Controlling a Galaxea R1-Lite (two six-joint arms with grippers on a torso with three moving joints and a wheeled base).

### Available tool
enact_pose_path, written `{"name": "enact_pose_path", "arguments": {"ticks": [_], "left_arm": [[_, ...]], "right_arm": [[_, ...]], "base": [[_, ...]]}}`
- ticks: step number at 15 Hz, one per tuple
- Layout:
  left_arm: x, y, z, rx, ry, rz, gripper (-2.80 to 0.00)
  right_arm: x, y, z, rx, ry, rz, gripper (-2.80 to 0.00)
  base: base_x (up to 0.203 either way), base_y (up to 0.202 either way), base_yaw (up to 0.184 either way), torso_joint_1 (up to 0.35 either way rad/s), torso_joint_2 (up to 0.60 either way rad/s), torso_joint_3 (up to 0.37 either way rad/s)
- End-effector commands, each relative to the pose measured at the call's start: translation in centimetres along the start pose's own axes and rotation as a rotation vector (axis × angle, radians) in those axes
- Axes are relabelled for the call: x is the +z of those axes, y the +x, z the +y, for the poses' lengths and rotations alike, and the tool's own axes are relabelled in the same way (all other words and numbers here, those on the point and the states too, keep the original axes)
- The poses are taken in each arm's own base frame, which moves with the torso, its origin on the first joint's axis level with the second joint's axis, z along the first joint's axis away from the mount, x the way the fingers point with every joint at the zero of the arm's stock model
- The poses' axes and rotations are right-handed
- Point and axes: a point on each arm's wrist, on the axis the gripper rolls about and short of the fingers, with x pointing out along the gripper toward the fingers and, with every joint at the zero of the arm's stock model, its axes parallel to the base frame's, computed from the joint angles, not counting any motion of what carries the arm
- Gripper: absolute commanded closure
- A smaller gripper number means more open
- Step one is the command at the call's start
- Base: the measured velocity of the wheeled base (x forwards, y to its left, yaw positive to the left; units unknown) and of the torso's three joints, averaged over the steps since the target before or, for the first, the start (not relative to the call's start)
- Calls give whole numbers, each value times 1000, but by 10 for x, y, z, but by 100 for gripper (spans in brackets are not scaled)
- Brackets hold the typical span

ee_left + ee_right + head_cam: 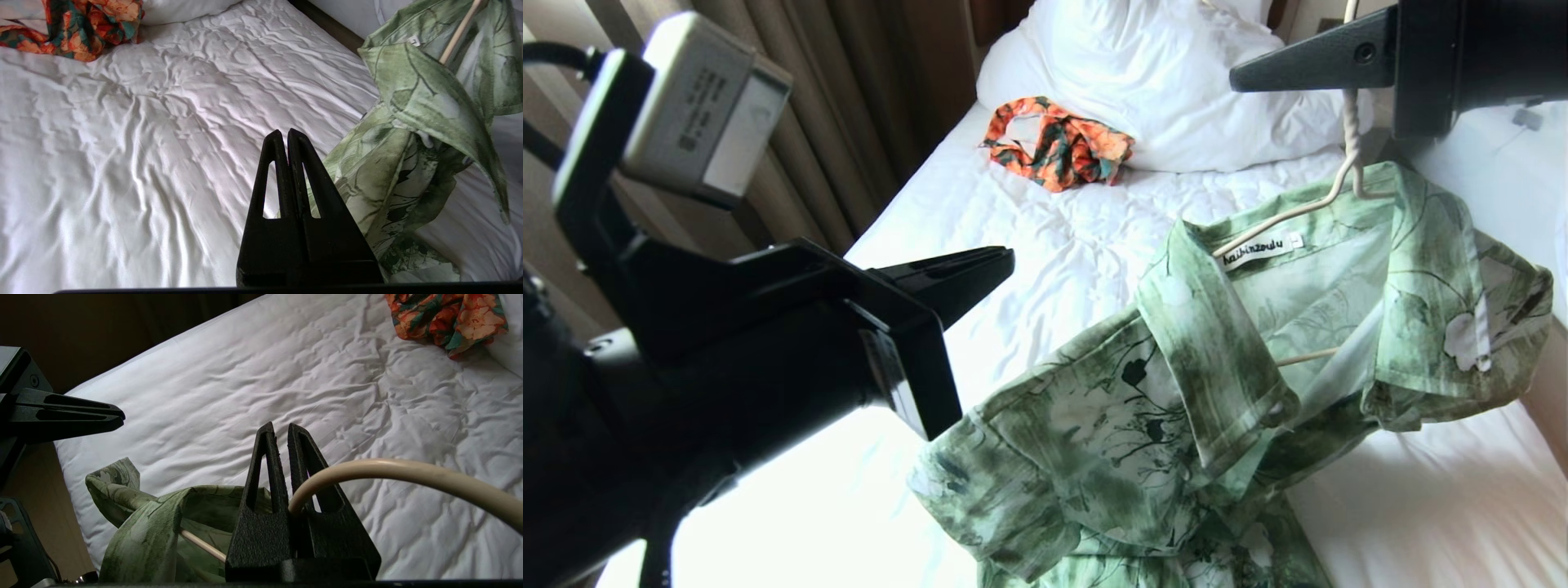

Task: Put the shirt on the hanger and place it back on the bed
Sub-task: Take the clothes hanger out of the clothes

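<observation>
Wrinkled white bed [1054, 245] w/ pillow [1168, 73], curtains [849, 106] beside; shirt [1160, 408] on hanger [1343, 175], R gripper [282, 430] clamped on hanger hook; L gripper [284, 136] closed, empty, just beside shirt.

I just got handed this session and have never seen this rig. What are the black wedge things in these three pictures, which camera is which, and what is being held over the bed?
The black wedges are the robot's two grippers, each a pair of fingers. One picture comes from a camera on the robot's head, looking down at the bed. The other two come from cameras on each wrist, looking along the fingers.

The right gripper is shut on the hook of the hanger, a thin cream wire one, and holds it up above the bed. The green shirt is draped on that hanger, its collar open and its lower part bunched toward the sheet.

The left gripper is shut with nothing in it, beside the shirt without touching it.

On the white sheet lie an orange floral garment and, behind it, a white pillow.
</observation>
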Motion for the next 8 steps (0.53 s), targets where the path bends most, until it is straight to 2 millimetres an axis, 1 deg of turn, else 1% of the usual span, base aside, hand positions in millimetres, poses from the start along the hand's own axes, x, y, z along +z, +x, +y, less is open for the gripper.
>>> {"name": "enact_pose_path", "arguments": {"ticks": [1,2,5,6,8], "left_arm": [[-3,-5,11,48,2,2,0],[-5,-7,16,71,3,6,0],[-5,-20,29,123,-2,-11,0],[-6,-23,32,136,-2,-10,0],[-9,-26,34,141,-7,-1,0]], "right_arm": [[0,-1,-2,-7,-2,0,0],[2,-2,-2,-11,-3,-16,0],[7,-7,-3,-17,-4,-58,0],[7,-7,-3,-17,-4,-60,0],[6,-8,-3,-16,-4,-58,0]], "base": [[0,0,0,0,0,0],[0,0,0,0,0,0],[0,0,0,0,0,0],[0,0,0,28,-177,-149],[0,0,0,68,-345,-275]]}}
